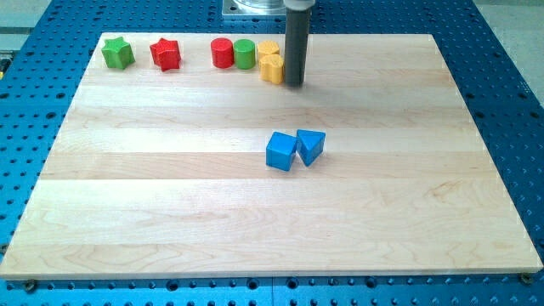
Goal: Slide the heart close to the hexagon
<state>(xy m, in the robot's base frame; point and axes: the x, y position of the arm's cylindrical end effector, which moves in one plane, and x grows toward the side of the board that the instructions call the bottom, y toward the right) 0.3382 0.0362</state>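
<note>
My tip, a bare rod with no claw to spread or pinch, stands touching the yellow heart just to its left, which already abuts the yellow hexagon behind, so little seems left.

The wooden board lies on a blue perforated table. At about 11 o'clock stand a green star and a red star. Toward 12 o'clock is a close row — red cylinder, green cylinder, then two yellow blocks: the yellow hexagon behind the yellow heart. Near the centre, a blue cube touches a blue triangle block at its 3 o'clock side. My tip rests just beside the yellow heart.
</note>
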